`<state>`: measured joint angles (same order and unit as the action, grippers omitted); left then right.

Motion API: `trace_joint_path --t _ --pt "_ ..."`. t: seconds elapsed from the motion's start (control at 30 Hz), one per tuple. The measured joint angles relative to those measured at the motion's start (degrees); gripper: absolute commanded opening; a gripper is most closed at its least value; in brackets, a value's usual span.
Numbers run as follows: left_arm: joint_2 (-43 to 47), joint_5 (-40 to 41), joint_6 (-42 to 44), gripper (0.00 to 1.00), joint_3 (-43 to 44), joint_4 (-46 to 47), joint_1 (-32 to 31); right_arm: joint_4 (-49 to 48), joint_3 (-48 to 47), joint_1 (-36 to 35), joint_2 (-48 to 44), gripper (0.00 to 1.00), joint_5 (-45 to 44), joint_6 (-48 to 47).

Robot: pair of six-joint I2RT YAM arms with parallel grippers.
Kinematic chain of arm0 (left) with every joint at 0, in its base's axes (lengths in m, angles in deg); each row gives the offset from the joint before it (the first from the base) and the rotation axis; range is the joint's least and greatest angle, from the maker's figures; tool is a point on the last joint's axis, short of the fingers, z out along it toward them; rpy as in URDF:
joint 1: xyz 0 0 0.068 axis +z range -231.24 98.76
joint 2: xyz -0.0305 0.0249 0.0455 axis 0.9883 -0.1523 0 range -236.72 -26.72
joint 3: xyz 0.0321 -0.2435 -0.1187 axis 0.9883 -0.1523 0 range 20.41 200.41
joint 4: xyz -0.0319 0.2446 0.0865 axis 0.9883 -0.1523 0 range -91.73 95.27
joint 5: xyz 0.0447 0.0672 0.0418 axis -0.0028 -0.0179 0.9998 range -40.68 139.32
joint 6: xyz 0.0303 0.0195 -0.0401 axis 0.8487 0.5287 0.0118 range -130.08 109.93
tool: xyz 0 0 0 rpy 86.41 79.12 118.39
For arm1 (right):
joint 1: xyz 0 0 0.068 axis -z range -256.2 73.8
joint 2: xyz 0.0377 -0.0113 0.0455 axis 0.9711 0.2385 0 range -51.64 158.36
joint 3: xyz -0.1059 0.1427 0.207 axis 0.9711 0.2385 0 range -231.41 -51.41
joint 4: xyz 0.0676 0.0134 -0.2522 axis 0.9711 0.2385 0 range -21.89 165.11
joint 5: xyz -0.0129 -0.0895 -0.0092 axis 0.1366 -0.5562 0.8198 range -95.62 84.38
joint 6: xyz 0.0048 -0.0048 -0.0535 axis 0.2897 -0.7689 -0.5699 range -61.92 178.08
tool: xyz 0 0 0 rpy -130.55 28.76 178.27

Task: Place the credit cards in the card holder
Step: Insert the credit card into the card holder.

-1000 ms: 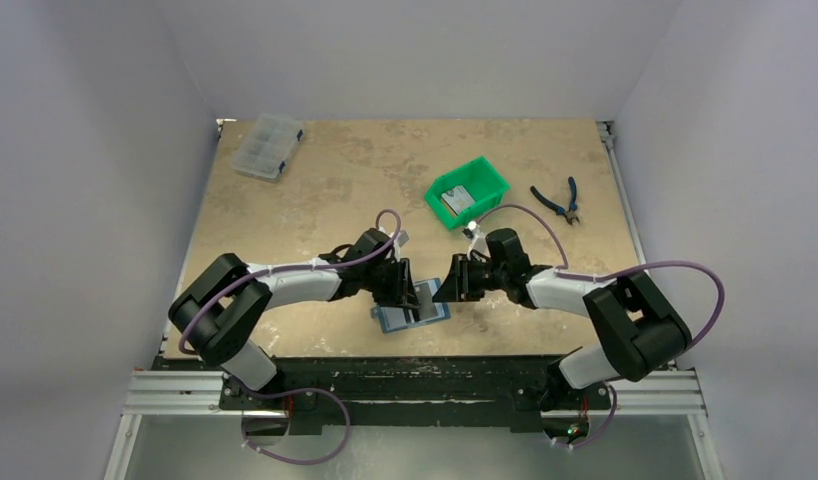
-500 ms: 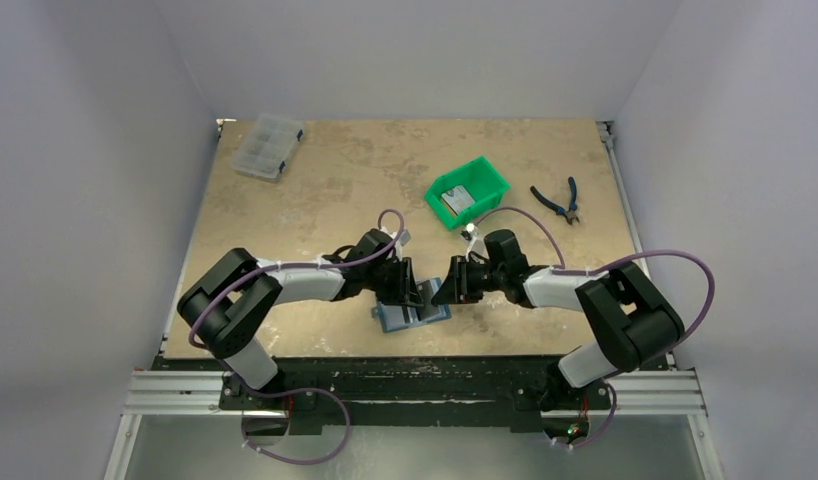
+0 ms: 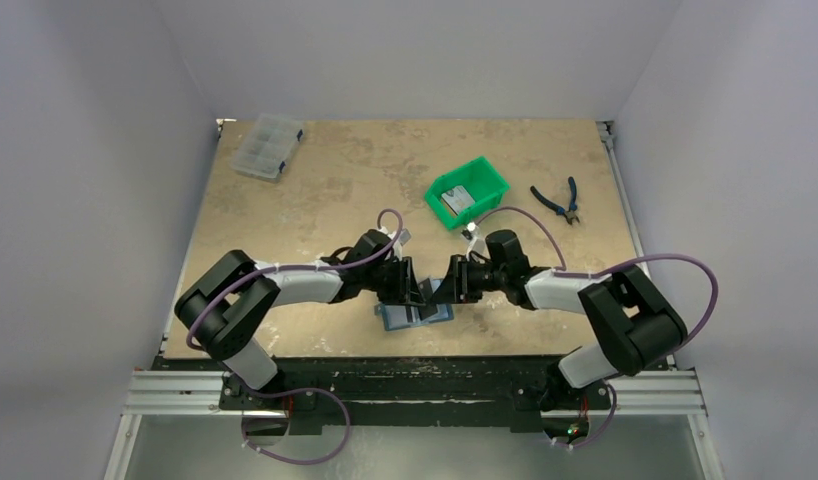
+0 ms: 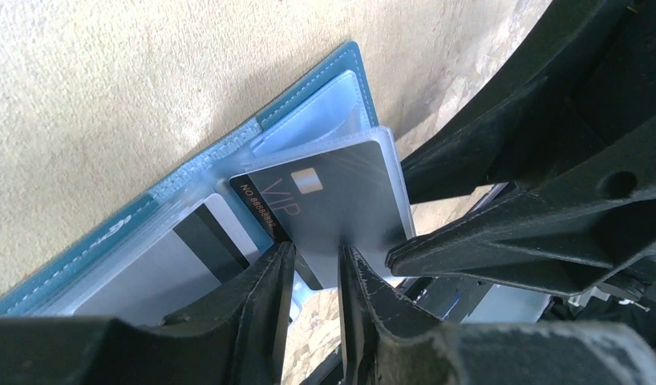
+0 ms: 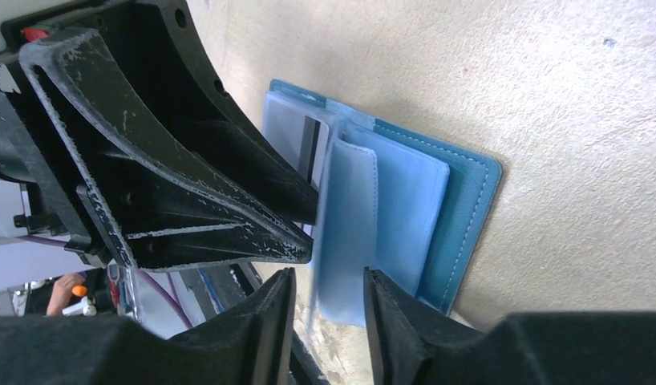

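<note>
The teal-blue folding card holder (image 3: 413, 316) lies open on the beige surface (image 3: 325, 190) near its front edge, half hidden from above by both arms. The left gripper (image 4: 317, 255) has its fingers a little apart, with the near end of a dark grey card marked VIP (image 4: 341, 196) in the gap; whether they touch it is hard to tell. That card's far end appears to sit in a clear sleeve (image 4: 398, 188). A second card with a black stripe (image 4: 204, 241) shows through another pocket, its lower part cut off. The right gripper (image 5: 329, 282) straddles a translucent blue sleeve (image 5: 349, 233); I cannot tell whether it pinches it. A green plastic bin (image 3: 485, 172) stands well behind, its pale contents too small to make out.
</note>
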<state>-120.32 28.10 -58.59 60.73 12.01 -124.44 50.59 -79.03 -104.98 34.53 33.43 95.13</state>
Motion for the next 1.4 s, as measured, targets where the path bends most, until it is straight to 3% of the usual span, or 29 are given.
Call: trace_joint_path --t 0.43,0.7,1.0,1.4 --pt "2.9 1.1 0.1 0.31 -0.9 -1.7 0.0 3.3 0.0 -0.9 -4.3 0.48 -0.3 -1.5" --pt "1.2 0.8 0.1 0.30 -1.2 0.1 0.0 5.8 -0.4 -1.6 -3.9 0.61 -1.7 -2.5" --pt "-0.6 -0.3 0.1 0.29 -1.6 2.9 0.0 9.6 -0.5 -1.6 -4.9 0.63 -4.3 -3.7" --pt "-0.7 -0.5 0.1 0.28 -1.9 3.5 0.0 11.4 -0.7 -1.6 -7.0 0.51 -5.0 -3.9"
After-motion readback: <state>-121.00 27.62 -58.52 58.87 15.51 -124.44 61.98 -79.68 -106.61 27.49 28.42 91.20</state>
